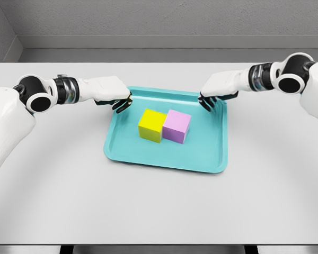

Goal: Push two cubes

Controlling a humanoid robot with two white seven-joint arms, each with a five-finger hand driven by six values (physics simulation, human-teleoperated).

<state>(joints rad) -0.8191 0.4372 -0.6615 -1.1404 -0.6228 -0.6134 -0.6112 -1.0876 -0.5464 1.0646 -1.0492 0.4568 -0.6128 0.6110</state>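
Observation:
A yellow cube (pixel 151 125) and a pink cube (pixel 177 126) stand side by side, touching, in the middle of a teal tray (pixel 168 159). My left hand (pixel 120 102) hovers over the tray's far left corner, up and to the left of the yellow cube, fingers curled downward and holding nothing. My right hand (pixel 208 102) sits over the tray's far right edge, up and to the right of the pink cube, its fingers also curled down with nothing in them. Neither hand touches a cube.
The tray lies on a light grey table (pixel 159 211). A grey wall rises behind the table's far edge (pixel 159 55). Both white arms reach in from the sides at the height of the tray's back rim.

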